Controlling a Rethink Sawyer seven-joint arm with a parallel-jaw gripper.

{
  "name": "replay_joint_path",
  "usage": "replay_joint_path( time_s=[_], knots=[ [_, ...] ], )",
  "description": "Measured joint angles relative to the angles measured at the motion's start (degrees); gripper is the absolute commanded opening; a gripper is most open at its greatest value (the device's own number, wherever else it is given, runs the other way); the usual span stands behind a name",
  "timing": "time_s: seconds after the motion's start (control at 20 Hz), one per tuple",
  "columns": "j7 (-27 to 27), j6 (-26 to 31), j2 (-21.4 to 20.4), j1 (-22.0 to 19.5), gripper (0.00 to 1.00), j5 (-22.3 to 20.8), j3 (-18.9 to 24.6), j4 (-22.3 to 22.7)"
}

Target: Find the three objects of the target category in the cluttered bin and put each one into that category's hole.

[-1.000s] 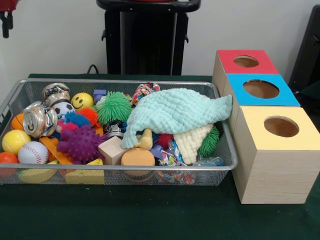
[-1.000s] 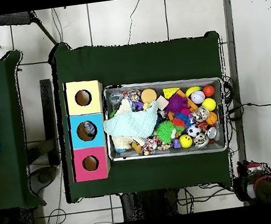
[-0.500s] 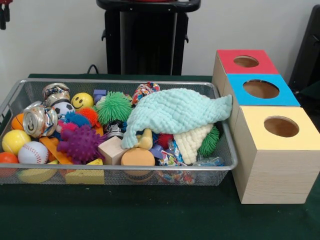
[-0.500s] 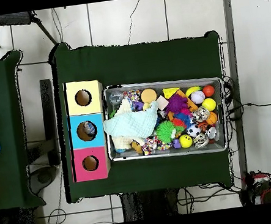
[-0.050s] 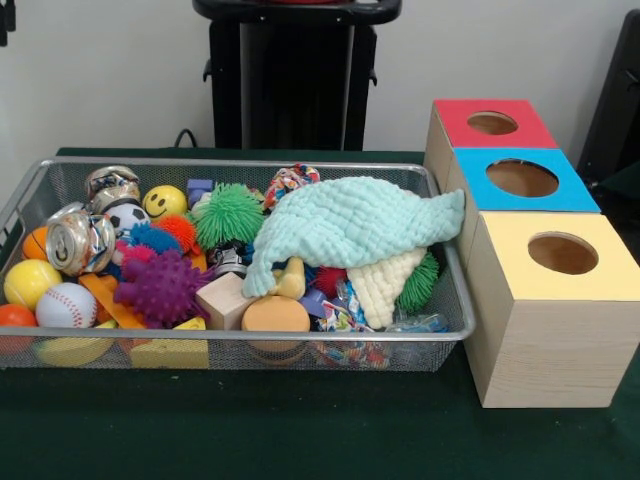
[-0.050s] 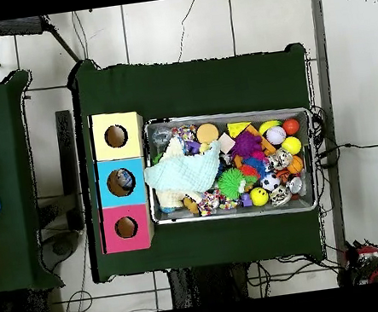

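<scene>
Presently on the table [image 5: 300, 430], which is covered in dark green cloth:

1. Wire mesh bin [image 5: 250, 338], silver and rectangular, at the left, heaped full.
2. Mint cloth [image 5: 350, 225], waffle-textured, draped over the bin's right half with one corner over the right rim. It hides whatever lies beneath.
3. Cream cloth [image 5: 385, 285], quilted, partly tucked under the mint one.
4. Green tassel ball [image 5: 228, 213], soft and stringy, at the middle far side. A second one [image 5: 425, 280] peeps out at the right wall.
5. Purple spiky ball [image 5: 158, 285], rubbery, left of centre.
6. Crushed can [image 5: 80, 240], shiny metal, on top at the left. Another can [image 5: 110, 183] lies in the far left corner.
7. Balls at the left end: baseball [image 5: 66, 305], plain yellow ball [image 5: 30, 282], smiley ball [image 5: 164, 202], football [image 5: 125, 215].
8. Wooden block [image 5: 225, 300], orange disc [image 5: 275, 314] and yellow wedge [image 5: 170, 350], along the near wall.
9. Knotted rope toy [image 5: 290, 183], many-coloured, at the far wall.
10. Three pale wooden boxes just right of the bin, each with a round hole in a coloured top: red box [image 5: 492, 123] farthest, blue box [image 5: 522, 178] in the middle, yellow box [image 5: 560, 253] nearest.
11. My pincer [image 5: 6, 20]: only a dark tip at the upper left edge, well apart from the bin. I cannot tell how far open it is, but it holds nothing.
</scene>
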Motion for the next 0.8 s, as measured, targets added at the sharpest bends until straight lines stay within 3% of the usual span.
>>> replay_joint_path(
  time_s=[0.55,0.8],
  knots=[
    [0.0,-0.01,2.02,7.15,1.0,0.01,0.04,-0.26],
    [0.0,-0.01,2.04,7.06,1.0,0.0,0.03,-0.26]
  ],
)
